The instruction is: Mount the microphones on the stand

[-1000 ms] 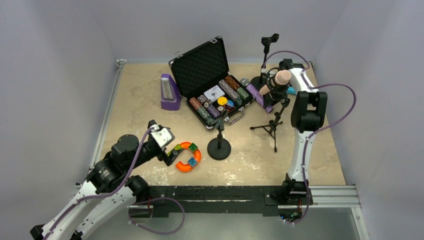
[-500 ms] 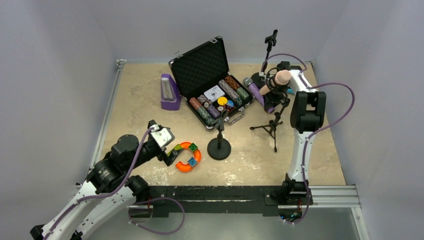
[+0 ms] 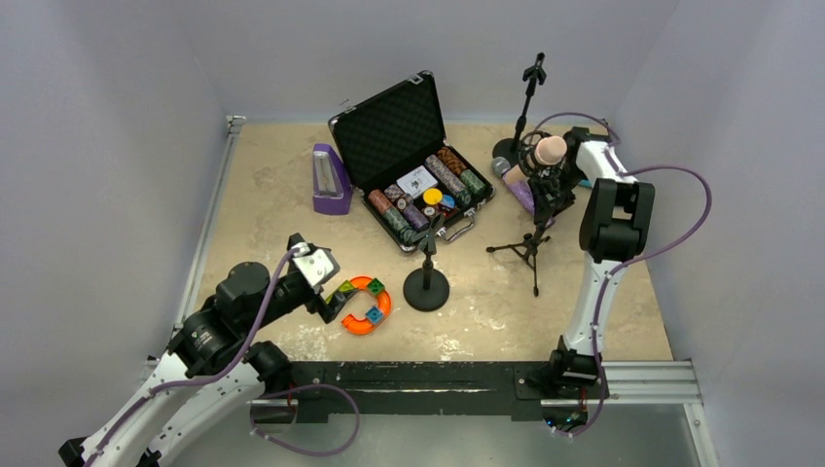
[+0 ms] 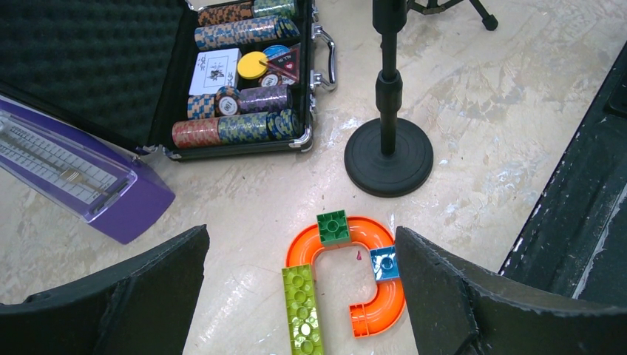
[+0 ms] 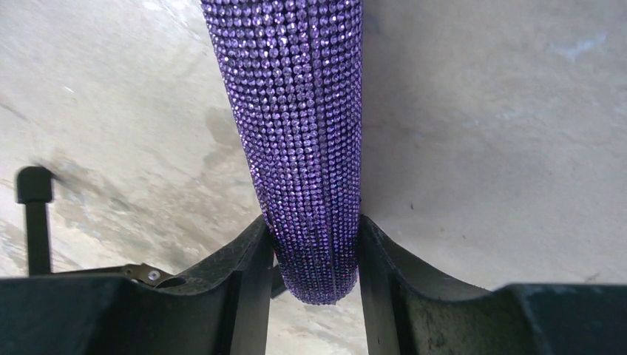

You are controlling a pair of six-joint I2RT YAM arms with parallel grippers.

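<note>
top view: your right arm has swung toward the right wall over the last second, and the purple microphone has gone with it. its silver head lay close beside the chip case and now sits apart from it, beside the base of the stand at the back. the pink microphone stands above that tripod's top and seems seated there, though the arm hides the clip. your left arm has not moved. it waits by the orange track piece, with the round-base stand just beyond.

left wrist view: the left gripper is spread wide and holds nothing. the round-base stand is ahead of it, its clip out of frame.

right wrist view: the right gripper has just narrowed and now pinches the tail end of the purple microphone's glittery handle, both fingers pressed to its sides. from here you cannot tell whether the head has left the table.

what this means: the pick looks made, so the purple one is the microphone in hand. my read is that you next let go of it and grip it again. the hold is at the very tip of the handle, so the microphone may pivot or slip. go gently.
</note>
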